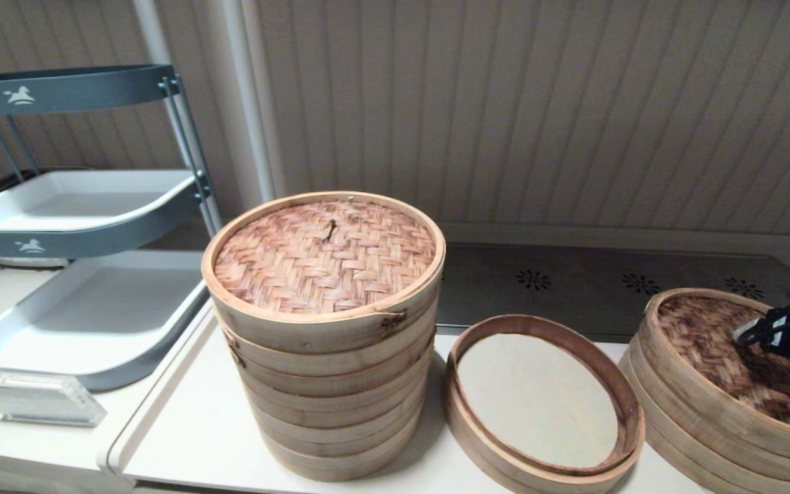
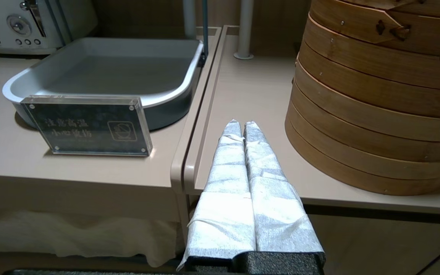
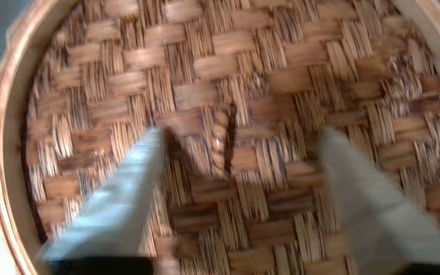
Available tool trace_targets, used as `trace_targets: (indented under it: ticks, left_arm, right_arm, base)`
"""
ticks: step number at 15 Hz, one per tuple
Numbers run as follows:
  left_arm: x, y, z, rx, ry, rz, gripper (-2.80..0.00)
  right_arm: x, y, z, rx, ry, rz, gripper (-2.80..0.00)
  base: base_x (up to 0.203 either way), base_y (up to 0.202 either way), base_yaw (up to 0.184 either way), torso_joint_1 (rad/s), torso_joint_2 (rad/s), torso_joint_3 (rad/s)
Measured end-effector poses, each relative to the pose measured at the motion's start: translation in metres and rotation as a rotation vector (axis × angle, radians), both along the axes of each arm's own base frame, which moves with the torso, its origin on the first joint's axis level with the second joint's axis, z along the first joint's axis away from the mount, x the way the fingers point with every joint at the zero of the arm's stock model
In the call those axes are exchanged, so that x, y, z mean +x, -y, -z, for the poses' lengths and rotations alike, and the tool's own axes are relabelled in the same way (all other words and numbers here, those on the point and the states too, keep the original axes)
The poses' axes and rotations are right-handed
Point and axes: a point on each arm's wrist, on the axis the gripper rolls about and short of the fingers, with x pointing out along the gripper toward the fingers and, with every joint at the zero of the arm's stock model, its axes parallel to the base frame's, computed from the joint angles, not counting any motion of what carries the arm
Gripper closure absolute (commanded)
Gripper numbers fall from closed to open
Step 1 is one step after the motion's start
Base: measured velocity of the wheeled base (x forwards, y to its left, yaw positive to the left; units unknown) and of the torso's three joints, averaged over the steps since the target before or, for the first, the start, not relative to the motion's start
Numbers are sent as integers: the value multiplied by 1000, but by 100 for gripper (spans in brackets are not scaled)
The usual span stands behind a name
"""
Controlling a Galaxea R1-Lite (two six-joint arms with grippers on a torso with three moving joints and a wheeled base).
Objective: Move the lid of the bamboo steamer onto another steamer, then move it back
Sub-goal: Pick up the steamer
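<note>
R gripper (image 3: 239,133) spread over bamboo steamer lid (image 1: 724,343) knot, prob not touching; L gripper (image 2: 241,124) pressed together

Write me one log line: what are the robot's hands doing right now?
right hand: open, fingers either side of knot handle of dark bamboo steamer lid | lid: on right-side stack | shallow steamer: uncovered | left hand: shut, parked by tall steamer

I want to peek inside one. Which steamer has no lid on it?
The low middle steamer: you can see its pale mesh floor. The tall steamer wears an orange woven lid, and the right one has the dark lid under the right gripper.
</note>
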Motion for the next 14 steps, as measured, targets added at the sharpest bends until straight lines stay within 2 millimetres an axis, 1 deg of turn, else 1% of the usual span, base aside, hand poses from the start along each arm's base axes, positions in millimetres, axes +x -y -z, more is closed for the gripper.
trace_targets:
  ticks: [11,14]
  left_arm:
    - [0,0,0,0,0,-1,0]
    - [0,0,0,0,0,0,0]
  right_arm:
    - [-2,-4,10,12,-3,-13,0]
    - [-2,-4,8,11,1,-13,0]
  base:
    - [0,0,0,0,0,0]
    - [0,0,0,0,0,0]
